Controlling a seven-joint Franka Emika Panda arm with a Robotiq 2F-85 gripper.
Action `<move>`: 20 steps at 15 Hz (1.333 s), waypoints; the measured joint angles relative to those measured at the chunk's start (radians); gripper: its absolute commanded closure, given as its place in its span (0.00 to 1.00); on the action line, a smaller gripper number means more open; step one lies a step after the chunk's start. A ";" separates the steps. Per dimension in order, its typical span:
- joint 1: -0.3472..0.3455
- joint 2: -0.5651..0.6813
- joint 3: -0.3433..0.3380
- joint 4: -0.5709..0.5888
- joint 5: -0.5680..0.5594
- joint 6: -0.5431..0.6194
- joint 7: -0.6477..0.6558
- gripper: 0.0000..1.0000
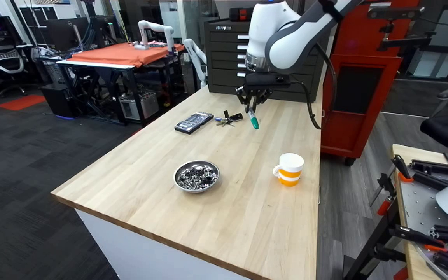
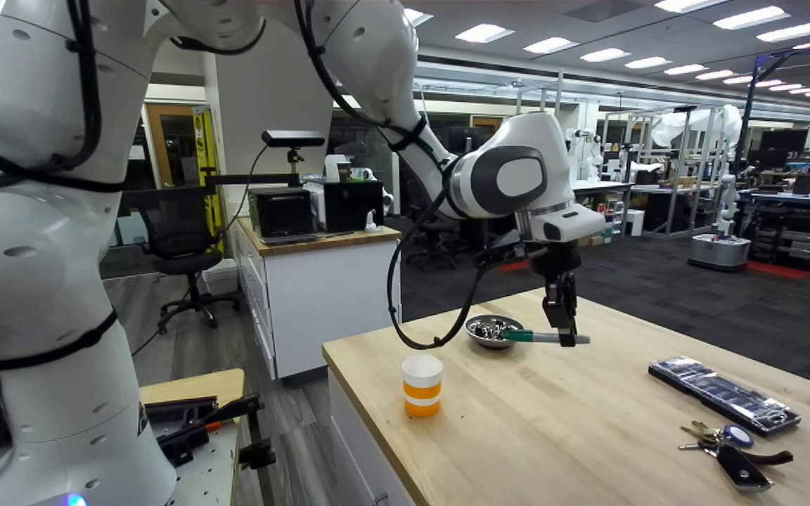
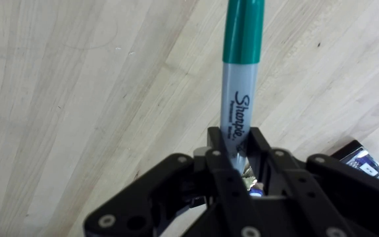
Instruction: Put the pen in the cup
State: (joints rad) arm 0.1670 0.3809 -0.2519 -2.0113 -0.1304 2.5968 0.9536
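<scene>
Your gripper (image 3: 235,140), pinched about the green pen (image 3: 240,85), holds it roughly level above the tabletop (image 1: 239,217): the carry seems in hand, the next move likely asking you to tip it steeply over the cup (image 1: 291,169), standing well apart.

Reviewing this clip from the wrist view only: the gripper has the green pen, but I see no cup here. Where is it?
Observer: The cup stands on the wooden table, near the edge on the side of the robot's base.
Operator: Upright or tipped over?
Observer: Upright, mouth up, in both exterior views.
Operator: And the angle of what I'm holding?
Observer: In an exterior view the pen looks nearly level in the gripper; it will probably need tilting to go in.
</scene>
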 measured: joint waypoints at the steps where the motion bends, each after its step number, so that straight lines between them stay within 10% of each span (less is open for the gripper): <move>1: 0.006 -0.017 0.002 -0.012 -0.013 -0.008 0.008 0.94; 20: -0.043 -0.354 0.153 -0.365 -0.336 -0.057 0.225 0.94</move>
State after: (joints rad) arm 0.1245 0.0272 -0.0988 -2.3765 -0.4667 2.5402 1.1781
